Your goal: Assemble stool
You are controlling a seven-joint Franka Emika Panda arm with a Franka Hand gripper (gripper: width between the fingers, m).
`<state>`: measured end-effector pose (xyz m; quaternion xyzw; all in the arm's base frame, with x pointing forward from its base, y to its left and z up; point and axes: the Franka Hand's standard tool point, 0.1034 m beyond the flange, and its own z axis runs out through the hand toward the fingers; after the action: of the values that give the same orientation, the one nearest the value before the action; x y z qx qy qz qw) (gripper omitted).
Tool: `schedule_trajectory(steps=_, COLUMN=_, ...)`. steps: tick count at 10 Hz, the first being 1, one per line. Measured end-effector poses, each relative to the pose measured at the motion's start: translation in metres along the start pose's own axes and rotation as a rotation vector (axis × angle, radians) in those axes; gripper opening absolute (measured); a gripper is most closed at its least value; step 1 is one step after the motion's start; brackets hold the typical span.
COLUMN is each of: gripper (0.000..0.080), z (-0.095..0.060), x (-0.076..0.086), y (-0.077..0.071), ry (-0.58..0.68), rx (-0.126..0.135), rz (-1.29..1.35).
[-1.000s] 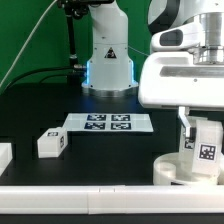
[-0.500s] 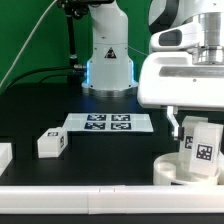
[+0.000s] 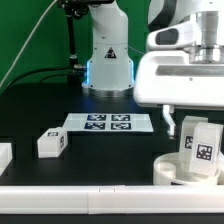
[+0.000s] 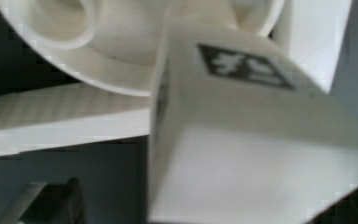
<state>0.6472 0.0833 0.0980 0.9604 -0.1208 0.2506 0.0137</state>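
Step in hand, as judged: leg-to-seat fitting, release stage. The seat [image 3: 176, 171] is found low at the exterior view's right, flat on the black table [image 3: 120, 165], near the white border rail [image 3: 100, 200] along the front. 2 legs are stood upright on it, tag side shown to the camera. Whether either is fully home in its socket cannot be told, as the joint is hidden behind the seat's rim.

The gripper [image 3: 196, 122] is held directly over 1 of those legs, spread, with nothing pinched. 1 finger [image 3: 172, 123] is seen just beside the leg with a dark gap between them, so no contact is made on that side. The other finger is cut off at the frame edge. The wrist view is mostly filled by the blurred leg, with the seat's rim and a hollow seen behind it.

A 3rd leg [image 3: 51, 143] is left loose on the table, well apart at the exterior view's left, near the corner of the marker board [image 3: 107, 122]. Another white piece [image 3: 4, 155] is cut by the left edge and cannot be identified.

Next move, as judged: a straight vertical lift is called for, so the fitted legs are not knocked by either finger. A traverse to the loose leg would follow. That leg would have to be gripped across flat faces and brought upright over a free socket.
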Motion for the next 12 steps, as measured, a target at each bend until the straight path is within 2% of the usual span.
schedule_trajectory(steps=2, gripper=0.0649, z=-0.006, x=0.01, y=0.01, ry=-0.047, rx=0.021, rz=0.036)
schedule_trajectory(steps=4, gripper=0.0649, z=-0.005, x=0.004, y=0.013, ry=-0.11, rx=0.028, rz=0.056)
schedule_trajectory(steps=6, gripper=0.0649, z=-0.005, x=0.007, y=0.012, ry=-0.269, rx=-0.003, rz=0.073)
schedule_trajectory(steps=7, gripper=0.0649, z=-0.006, x=0.006, y=0.014, ry=-0.386, rx=-0.031, rz=0.073)
schedule_trajectory(steps=8, gripper=0.0649, z=-0.004, x=0.011, y=0.014, ry=-0.452, rx=-0.049, rz=0.076)
schedule_trajectory(steps=10, gripper=0.0649, z=-0.002, x=0.013, y=0.013, ry=-0.459, rx=-0.068, rz=0.036)
schedule_trajectory(steps=12, gripper=0.0649, z=-0.001, x=0.013, y=0.014, ry=-0.458, rx=-0.068, rz=0.04)
